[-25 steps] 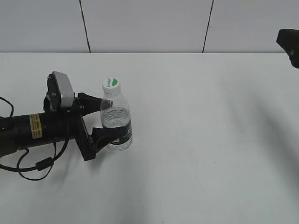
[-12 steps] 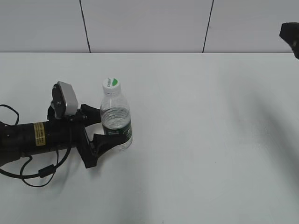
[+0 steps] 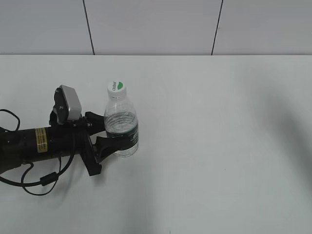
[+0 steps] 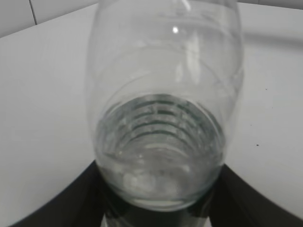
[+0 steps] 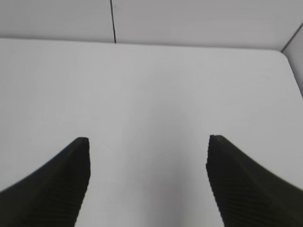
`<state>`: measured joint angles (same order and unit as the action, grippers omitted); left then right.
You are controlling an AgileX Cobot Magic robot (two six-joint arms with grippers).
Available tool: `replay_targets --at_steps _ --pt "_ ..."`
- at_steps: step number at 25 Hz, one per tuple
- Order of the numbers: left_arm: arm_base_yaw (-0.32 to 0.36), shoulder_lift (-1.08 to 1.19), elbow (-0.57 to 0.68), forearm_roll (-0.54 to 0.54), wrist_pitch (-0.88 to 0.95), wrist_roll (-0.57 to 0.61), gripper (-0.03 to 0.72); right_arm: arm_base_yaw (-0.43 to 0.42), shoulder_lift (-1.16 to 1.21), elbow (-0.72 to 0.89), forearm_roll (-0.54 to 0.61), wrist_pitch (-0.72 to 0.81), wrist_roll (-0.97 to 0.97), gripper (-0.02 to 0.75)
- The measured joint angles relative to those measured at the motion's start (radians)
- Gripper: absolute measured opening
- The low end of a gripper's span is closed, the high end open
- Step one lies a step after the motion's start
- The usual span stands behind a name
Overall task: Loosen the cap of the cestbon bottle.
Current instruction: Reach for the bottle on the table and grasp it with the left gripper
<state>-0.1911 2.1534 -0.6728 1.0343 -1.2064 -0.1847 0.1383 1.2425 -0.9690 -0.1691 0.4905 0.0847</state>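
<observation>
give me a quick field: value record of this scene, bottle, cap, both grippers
bottle: small clear ribbed plastic water bottle with dark green label band, upright on the white table
cap: round white screw cap with green mark, on the neck
left gripper: closed around the bottle's lower body
right gripper: open, empty, above bare table

Getting even, diffuse light from overhead on the white table [image 3: 219, 146]; no hard shadows. Seeing only a soft dark patch under the left arm [image 3: 34, 144] and a faint grey band at far right. Showing slight barrel bend along the table's far edge. Blurring badly in left wrist view: cestbon bottle [image 4: 163, 109] too near, soft, small glare spot high on the plastic. Rendering right gripper [image 5: 147, 179] fingers dark, soft-edged, with a dim shadow between them.
</observation>
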Motion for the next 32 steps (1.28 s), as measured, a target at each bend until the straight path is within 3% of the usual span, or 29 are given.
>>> replay_targets --at_steps 8,12,16,20,32 --pt "0.000 0.000 0.000 0.000 0.000 0.000 0.373 0.000 0.199 -0.279 0.038 0.499 -0.015 0.581" --pt "0.000 0.000 0.000 0.000 0.000 -0.001 0.373 0.000 0.325 -0.439 0.069 0.693 -0.022 0.516" --pt "0.000 0.000 0.000 0.001 -0.001 -0.001 0.373 0.001 0.417 -0.560 0.161 0.714 -0.042 0.442" --pt "0.000 0.000 0.000 0.002 -0.001 -0.001 0.373 0.032 0.453 -0.619 0.305 0.716 -0.091 0.426" --pt "0.000 0.000 0.000 0.002 -0.002 -0.001 0.373 0.406 0.475 -0.628 0.339 0.717 -0.105 0.424"
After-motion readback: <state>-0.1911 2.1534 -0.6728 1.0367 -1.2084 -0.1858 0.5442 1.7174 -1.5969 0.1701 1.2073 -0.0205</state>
